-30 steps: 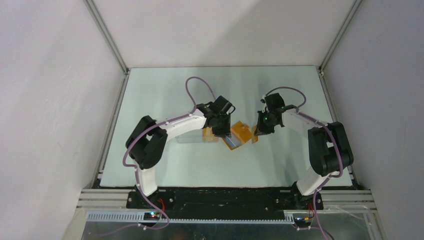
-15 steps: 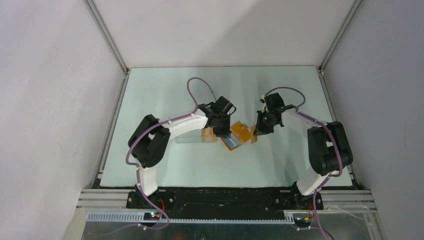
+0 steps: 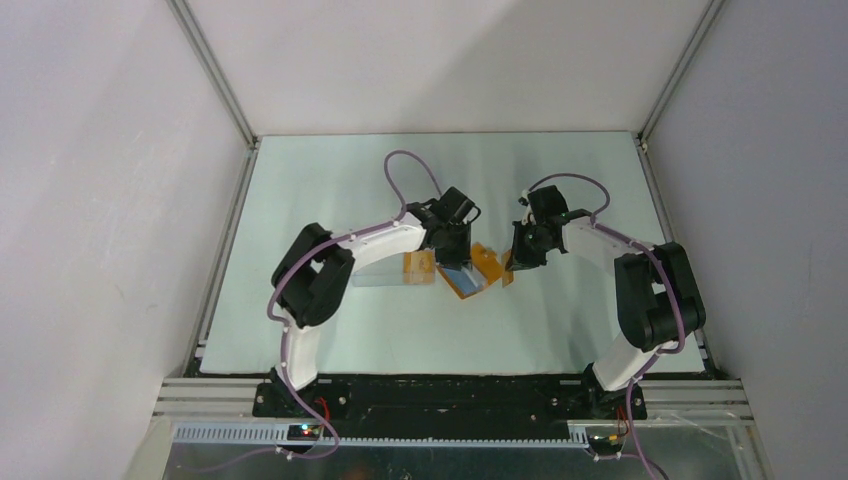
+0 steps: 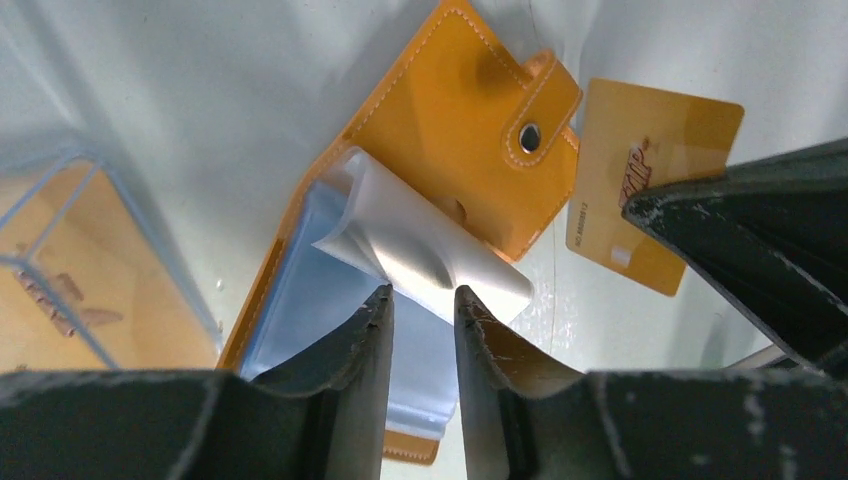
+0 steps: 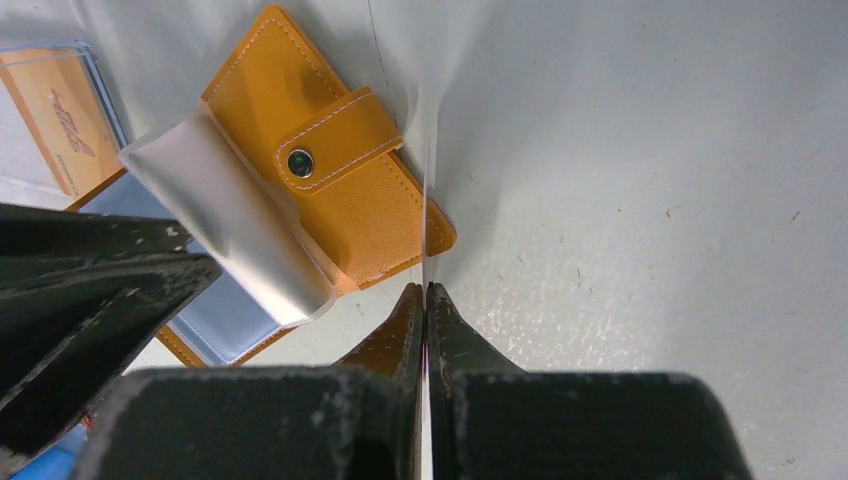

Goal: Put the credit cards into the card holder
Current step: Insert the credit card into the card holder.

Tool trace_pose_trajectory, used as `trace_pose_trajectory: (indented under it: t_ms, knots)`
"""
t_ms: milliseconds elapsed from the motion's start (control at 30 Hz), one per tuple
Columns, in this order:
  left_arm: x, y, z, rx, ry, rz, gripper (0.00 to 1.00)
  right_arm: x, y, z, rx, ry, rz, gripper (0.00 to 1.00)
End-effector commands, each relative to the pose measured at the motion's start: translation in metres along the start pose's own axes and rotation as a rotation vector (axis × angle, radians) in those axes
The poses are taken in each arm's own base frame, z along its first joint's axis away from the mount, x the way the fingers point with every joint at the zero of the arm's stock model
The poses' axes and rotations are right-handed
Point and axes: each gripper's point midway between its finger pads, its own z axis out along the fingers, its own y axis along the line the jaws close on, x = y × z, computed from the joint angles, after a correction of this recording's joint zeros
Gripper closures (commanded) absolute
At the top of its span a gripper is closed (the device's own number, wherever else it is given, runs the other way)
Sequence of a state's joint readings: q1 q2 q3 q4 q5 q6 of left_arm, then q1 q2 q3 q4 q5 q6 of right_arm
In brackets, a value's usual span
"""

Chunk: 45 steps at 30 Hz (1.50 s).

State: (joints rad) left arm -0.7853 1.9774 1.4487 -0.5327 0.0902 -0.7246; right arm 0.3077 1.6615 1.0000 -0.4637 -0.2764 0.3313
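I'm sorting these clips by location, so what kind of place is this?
Probably a lab robot test cell: bare white walls in aluminium framing, a left arm and right arm bolted to a pale table, with only a card holder and credit card as props.

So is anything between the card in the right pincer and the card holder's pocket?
Yes. A translucent sleeve curls up over the card holder's blue inner panel, with the left pincer's open tips at its edge. The credit card, pinched in the right pincer, sits beside the clasp flap.
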Motion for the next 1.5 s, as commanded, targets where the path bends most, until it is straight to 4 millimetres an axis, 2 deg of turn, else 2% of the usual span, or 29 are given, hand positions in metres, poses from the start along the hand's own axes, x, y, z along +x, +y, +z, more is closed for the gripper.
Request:
trace_pose_trajectory:
  t_ms: [0,467,633,833,1100,1300,1467]
  knots:
    - [-0.007,-0.013,0.010,0.035,-0.003,0.012,0.66,0.010,0.008,0.006,-0.019,0.041,-0.012,1.00]
    - [-0.024,-0.040,0.022,0.148,-0.046,-0.018,0.56,0.010,0.013,0.001,-0.048,0.045,-0.011,1.00]
    - [-0.019,-0.035,0.036,0.137,-0.026,-0.022,0.53,0.009,0.015,-0.006,-0.058,0.038,-0.009,1.00]
    - [-0.012,-0.025,0.051,0.119,-0.018,-0.030,0.48,0.007,0.022,-0.027,-0.085,0.011,-0.018,1.00]
    - [-0.003,-0.027,0.061,0.157,0.003,-0.075,0.41,0.011,0.038,-0.045,-0.169,0.008,-0.009,1.00]
    - [0.002,-0.020,0.063,0.199,0.014,-0.163,0.36,0.006,0.043,-0.041,-0.203,0.008,0.010,1.00]
    - [0.003,-0.021,0.059,0.329,-0.004,-0.278,0.33,0.006,0.042,-0.032,-0.204,0.018,0.015,1.00]
